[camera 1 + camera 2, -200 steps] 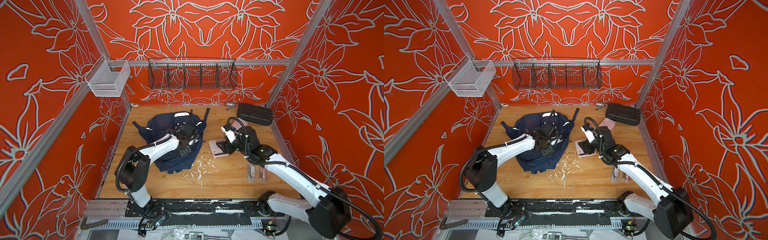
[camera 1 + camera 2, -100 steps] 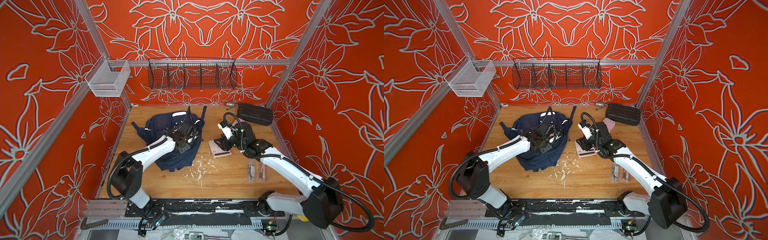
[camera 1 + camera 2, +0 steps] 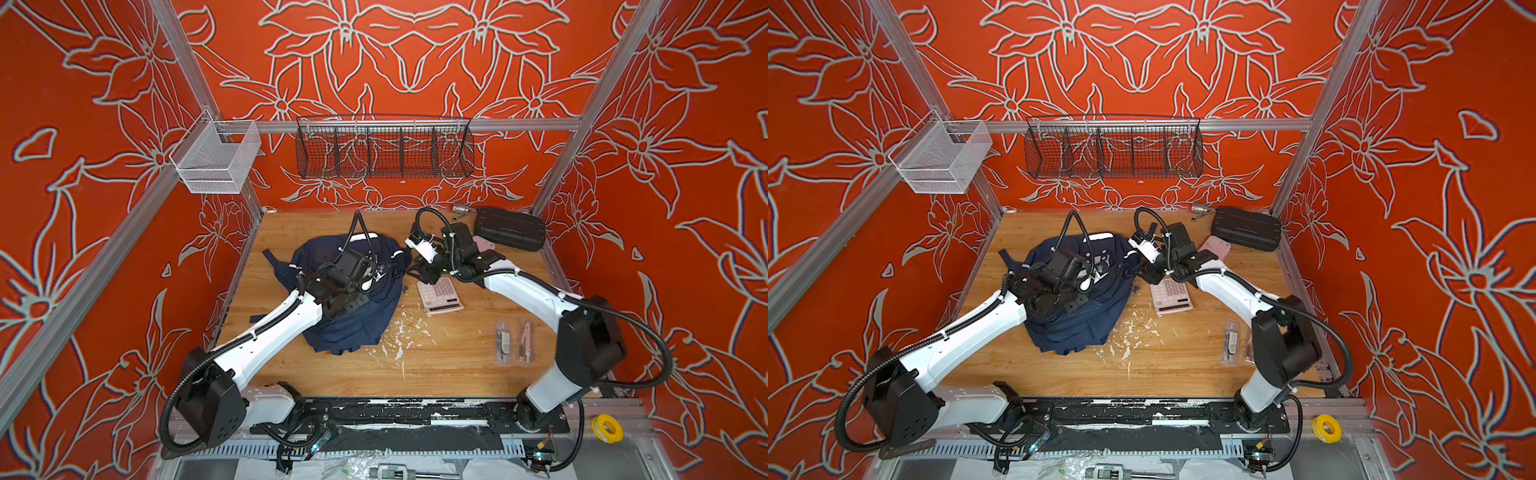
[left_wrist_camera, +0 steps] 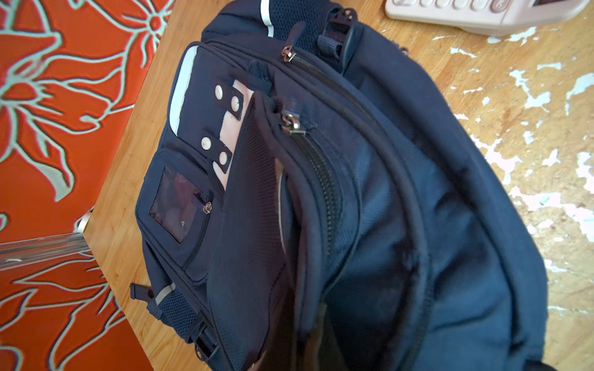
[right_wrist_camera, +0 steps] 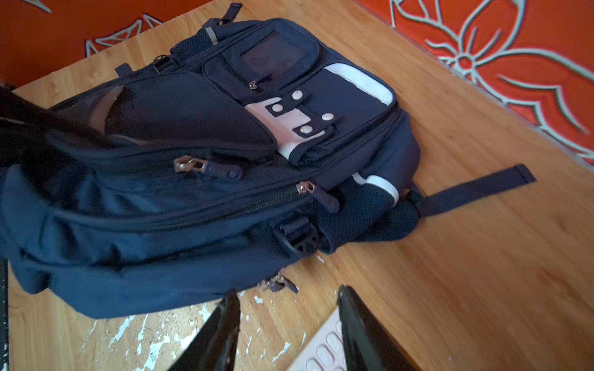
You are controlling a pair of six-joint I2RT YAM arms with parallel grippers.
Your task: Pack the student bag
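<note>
The student bag [image 3: 361,320] [image 3: 1088,311] is a navy backpack lying at the table's left centre. Its white patch and zip pockets show in the left wrist view [image 4: 385,192] and the right wrist view [image 5: 160,225]. My left gripper [image 3: 368,277] [image 3: 1086,283] is raised above the bag, shut on a fold of its fabric. The fingers pinch the dark cloth in the left wrist view. My right gripper [image 5: 289,308] [image 3: 419,270] hovers open over bare wood at the bag's right edge. A zipper pull [image 5: 279,284] lies just ahead of its fingertips.
A pink-white calculator [image 3: 440,295] [image 5: 321,353] lies right beside the right gripper. A black ribbed case [image 3: 509,228] sits at the back right, and two clear packets [image 3: 513,340] lie at the front right. Wire baskets [image 3: 384,151] hang on the back wall.
The left gripper has closed on the bag's fabric and lifted it. The right arm has swung left from the calculator toward the bag's edge, and its jaws have narrowed.
</note>
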